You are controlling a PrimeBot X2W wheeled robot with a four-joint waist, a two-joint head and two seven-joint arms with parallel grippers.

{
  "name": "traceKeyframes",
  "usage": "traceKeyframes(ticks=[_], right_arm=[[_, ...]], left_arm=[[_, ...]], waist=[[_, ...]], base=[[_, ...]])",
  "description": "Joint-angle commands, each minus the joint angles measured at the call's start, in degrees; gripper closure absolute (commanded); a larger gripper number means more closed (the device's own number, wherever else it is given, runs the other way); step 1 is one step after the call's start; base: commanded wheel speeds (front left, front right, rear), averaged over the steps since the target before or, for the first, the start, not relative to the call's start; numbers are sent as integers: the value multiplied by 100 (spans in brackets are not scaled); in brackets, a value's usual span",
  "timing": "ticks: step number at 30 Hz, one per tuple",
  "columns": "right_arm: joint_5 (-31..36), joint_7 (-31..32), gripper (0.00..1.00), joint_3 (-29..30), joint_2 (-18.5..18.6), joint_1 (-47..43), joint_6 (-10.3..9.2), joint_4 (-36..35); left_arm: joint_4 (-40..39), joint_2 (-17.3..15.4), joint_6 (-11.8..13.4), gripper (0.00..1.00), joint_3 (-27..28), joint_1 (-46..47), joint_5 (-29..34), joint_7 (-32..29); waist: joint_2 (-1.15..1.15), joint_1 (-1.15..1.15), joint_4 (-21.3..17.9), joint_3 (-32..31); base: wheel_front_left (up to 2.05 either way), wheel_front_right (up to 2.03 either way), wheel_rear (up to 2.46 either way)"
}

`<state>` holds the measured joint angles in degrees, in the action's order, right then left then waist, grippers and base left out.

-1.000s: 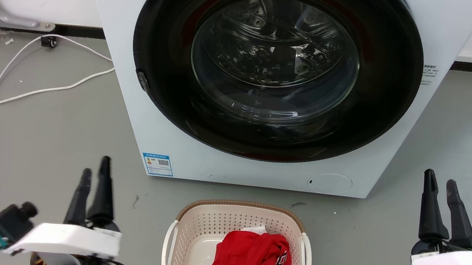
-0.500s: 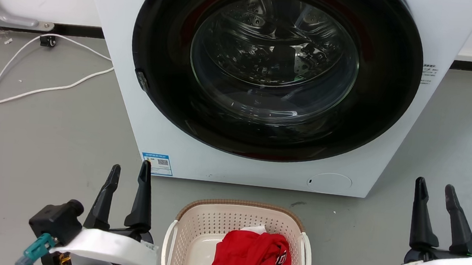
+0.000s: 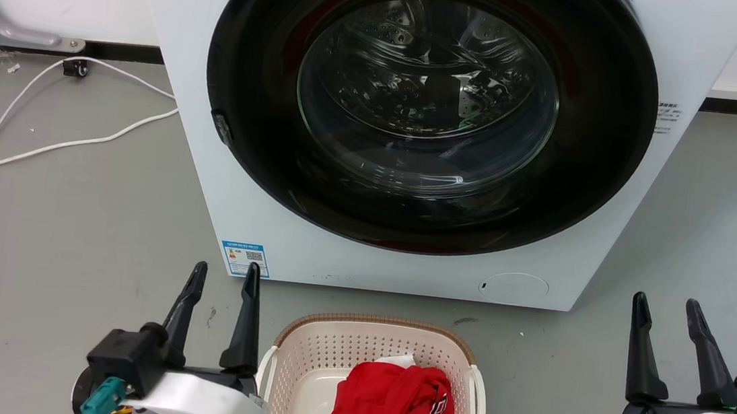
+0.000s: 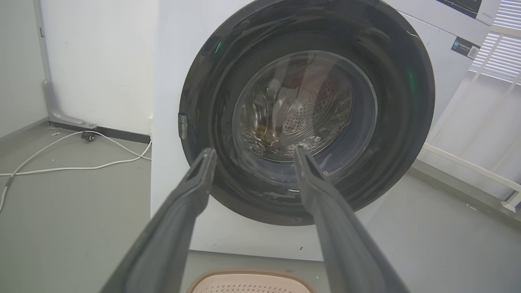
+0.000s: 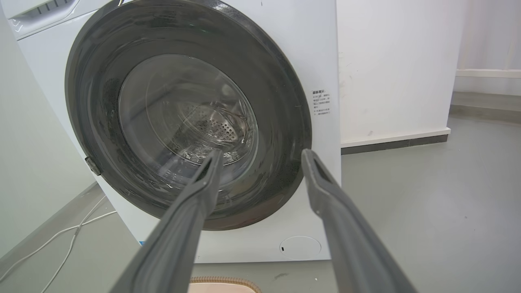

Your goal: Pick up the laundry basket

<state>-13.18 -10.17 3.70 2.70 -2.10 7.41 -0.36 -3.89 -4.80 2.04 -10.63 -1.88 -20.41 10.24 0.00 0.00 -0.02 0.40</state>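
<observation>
The laundry basket (image 3: 320,354), a cream perforated tub with a brown rim and white side handles, stands on the floor at the bottom middle of the head view, in front of the washing machine. Its far rim edge also peeks in as the laundry basket (image 4: 248,278) and the laundry basket (image 5: 226,281) at the bottom of both wrist views. A red garment (image 3: 393,405) lies inside it. My left gripper (image 3: 223,274) is open, just left of the basket's left handle. Well off to the basket's right, my right gripper (image 3: 666,307) also stands open. Neither holds anything.
The white washing machine (image 3: 403,264) with its closed dark round door (image 3: 429,104) stands right behind the basket. White cables (image 3: 43,145) trail over the grey floor at the left. Walls close off the back.
My left gripper has moved right toward the basket's left handle. My right gripper has shifted slightly left and lower in the view.
</observation>
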Motion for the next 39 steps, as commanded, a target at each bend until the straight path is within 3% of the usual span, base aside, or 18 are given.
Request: traceKeyframes(ticks=[1, 13, 20, 32, 39], right_arm=[[138, -40, 0, -5, 25, -19, 12, -32], [770, -197, 0, -40, 26, -80, 12, -58], [1023, -302, 0, -71, 27, -135, 7, -138], [845, -426, 0, -24, 27, -189, 7, -11], [1089, -502, 0, -33, 26, -200, 7, 86]], left_arm=[[-38, -41, 8, 0, -24, -14, 97, 34], [103, -89, 45, 0, -249, -88, 645, 186], [148, 42, -212, 0, -147, -177, 791, 291], [115, 186, -495, 0, 229, -324, 975, 417], [178, 190, -505, 0, 114, -342, 1293, 488]], waist=[[0, 0, -1, 2], [0, 0, -6, 30], [0, 0, -1, 40], [0, 0, 12, 56], [0, 0, -8, 63]], base=[[0, 0, 0], [0, 0, 0], [0, 0, 0], [0, 0, 0], [0, 0, 0]])
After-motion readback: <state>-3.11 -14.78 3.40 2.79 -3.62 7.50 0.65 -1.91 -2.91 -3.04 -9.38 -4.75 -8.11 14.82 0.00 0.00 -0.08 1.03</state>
